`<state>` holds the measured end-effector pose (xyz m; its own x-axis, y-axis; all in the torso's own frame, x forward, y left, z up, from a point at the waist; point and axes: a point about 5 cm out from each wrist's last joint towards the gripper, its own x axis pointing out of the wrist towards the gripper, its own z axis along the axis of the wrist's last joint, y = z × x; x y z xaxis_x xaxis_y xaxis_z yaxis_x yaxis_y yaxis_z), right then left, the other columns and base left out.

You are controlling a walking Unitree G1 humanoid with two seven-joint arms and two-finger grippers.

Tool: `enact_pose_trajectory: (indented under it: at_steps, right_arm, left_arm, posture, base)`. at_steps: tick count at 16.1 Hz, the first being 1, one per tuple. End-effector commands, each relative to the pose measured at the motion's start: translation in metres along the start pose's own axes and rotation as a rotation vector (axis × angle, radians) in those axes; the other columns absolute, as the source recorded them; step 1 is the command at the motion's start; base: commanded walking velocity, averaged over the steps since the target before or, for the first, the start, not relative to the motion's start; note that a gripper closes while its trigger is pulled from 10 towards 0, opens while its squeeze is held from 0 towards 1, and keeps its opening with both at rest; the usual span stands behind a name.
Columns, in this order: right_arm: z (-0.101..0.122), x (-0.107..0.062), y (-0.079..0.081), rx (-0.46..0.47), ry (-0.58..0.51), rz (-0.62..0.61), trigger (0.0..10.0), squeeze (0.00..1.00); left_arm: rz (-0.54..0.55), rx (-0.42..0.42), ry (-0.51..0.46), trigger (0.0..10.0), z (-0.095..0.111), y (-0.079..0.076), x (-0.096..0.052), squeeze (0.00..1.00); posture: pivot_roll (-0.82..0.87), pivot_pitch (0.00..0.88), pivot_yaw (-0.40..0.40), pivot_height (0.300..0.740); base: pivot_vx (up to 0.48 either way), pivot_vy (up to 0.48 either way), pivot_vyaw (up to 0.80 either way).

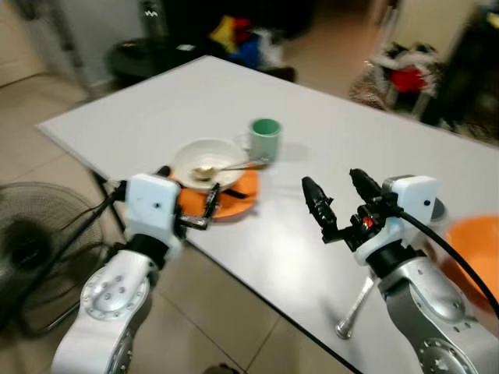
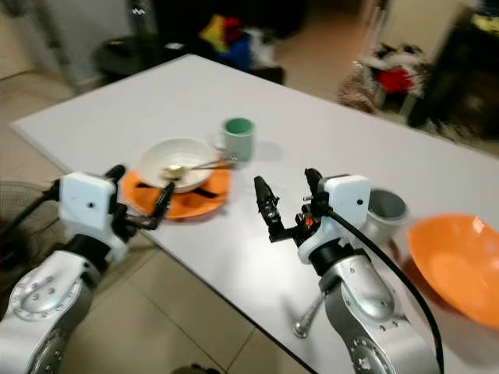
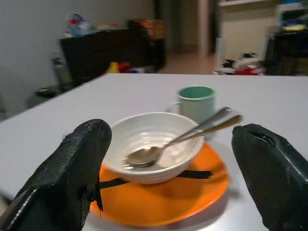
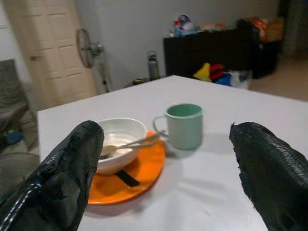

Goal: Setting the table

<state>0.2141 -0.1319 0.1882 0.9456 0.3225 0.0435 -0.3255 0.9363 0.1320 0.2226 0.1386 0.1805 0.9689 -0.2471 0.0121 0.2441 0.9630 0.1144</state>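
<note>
An orange plate [image 1: 234,201] lies near the white table's [image 1: 171,109] front-left edge. On it stands a white bowl [image 1: 204,161] with a metal spoon [image 3: 192,134] resting inside, handle toward a green mug [image 1: 265,139] just behind. A black strip [image 3: 192,174] lies on the plate under the bowl. My left gripper [image 1: 187,187] is open in the air near the plate's near edge, well above the table. My right gripper [image 1: 330,179] hovers open over bare table to the right of the plate, holding nothing.
An orange bowl [image 2: 456,265] and a grey cup [image 2: 386,206] stand at the right. A metal utensil [image 2: 306,318] lies by the table's near edge under my right arm. A floor fan [image 1: 31,234] is low on the left. Clutter [image 1: 238,39] sits beyond the table.
</note>
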Motion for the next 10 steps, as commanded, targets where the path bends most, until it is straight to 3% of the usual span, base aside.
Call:
enact_pose_trajectory:
  at_steps: [1, 5, 7, 10]
  right_arm:
    - [0.0005, -0.0009, -0.0042, -0.006, 0.006, -0.017, 10.0, 1.0]
    - [-0.0024, -0.0013, -0.004, 0.017, 0.015, -0.032, 10.0, 1.0]
    - [-0.0029, -0.0024, -0.0051, 0.028, 0.017, -0.047, 10.0, 1.0]
    - [-0.0069, -0.0022, -0.0072, 0.044, 0.049, -0.08, 10.0, 1.0]
  left_arm:
    - [-0.005, 0.003, -0.006, 10.0, 0.0019, -0.002, 0.0008, 0.0]
    - [0.005, 0.006, 0.001, 10.0, 0.0014, 0.003, 0.0012, 0.0]
    - [0.012, 0.009, 0.003, 10.0, 0.0015, 0.0056, 0.0018, 0.0]
    - [0.011, 0.013, 0.011, 10.0, 0.0007, 0.0075, 0.0017, 0.0]
  posture:
    - [0.12, 0.0, 0.028, 0.74]
    - [0.12, 0.0, 0.03, 0.74]
    - [0.12, 0.0, 0.034, 0.74]
    - [0.12, 0.0, 0.036, 0.74]
  base:
    - [0.0, 0.0, 0.77]
    - [0.0, 0.0, 0.77]
    - [0.0, 0.302, 0.77]
    - [0.0, 0.317, 0.0]
